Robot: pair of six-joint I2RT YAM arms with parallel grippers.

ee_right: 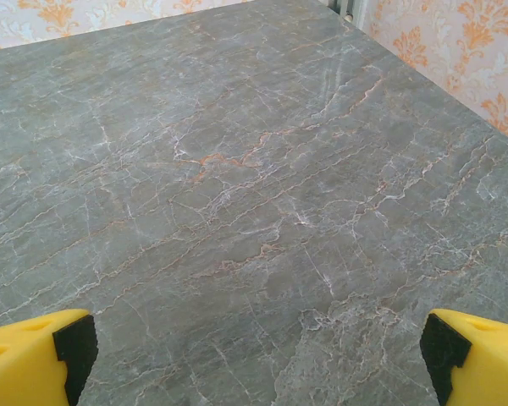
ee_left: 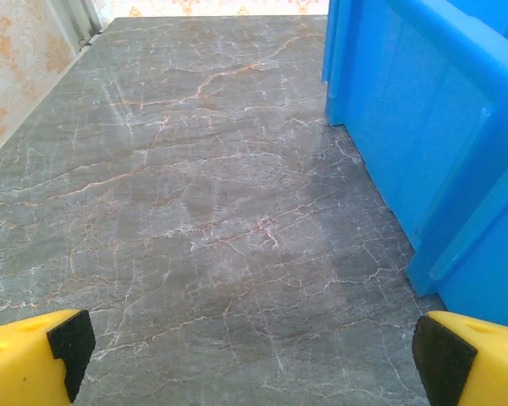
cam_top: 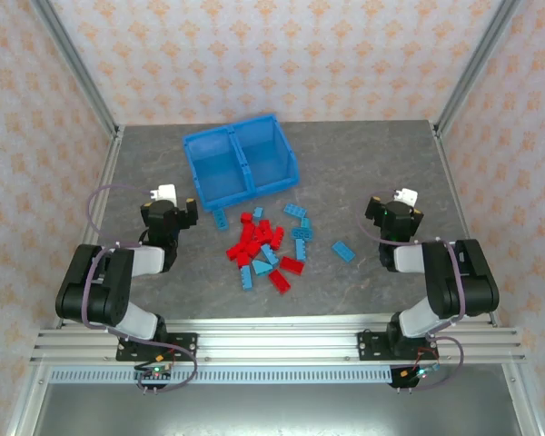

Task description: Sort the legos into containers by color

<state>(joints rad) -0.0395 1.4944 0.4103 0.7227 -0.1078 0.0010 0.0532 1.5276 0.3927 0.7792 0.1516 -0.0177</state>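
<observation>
Red and light blue legos lie in a loose pile on the grey marble table, in front of the bright blue bin. One blue lego lies apart to the right. The bin has two side-by-side compartments, the containers, and both look empty. My left gripper hovers left of the bin, open, with nothing between its yellow fingers; the bin's wall rises at its right. My right gripper stands open over bare table, right of the pile, its fingers wide apart.
Metal frame posts and patterned walls enclose the table on three sides. The table's near edge meets an aluminium rail that carries both arm bases. A blue lego lies just at the bin's front left corner.
</observation>
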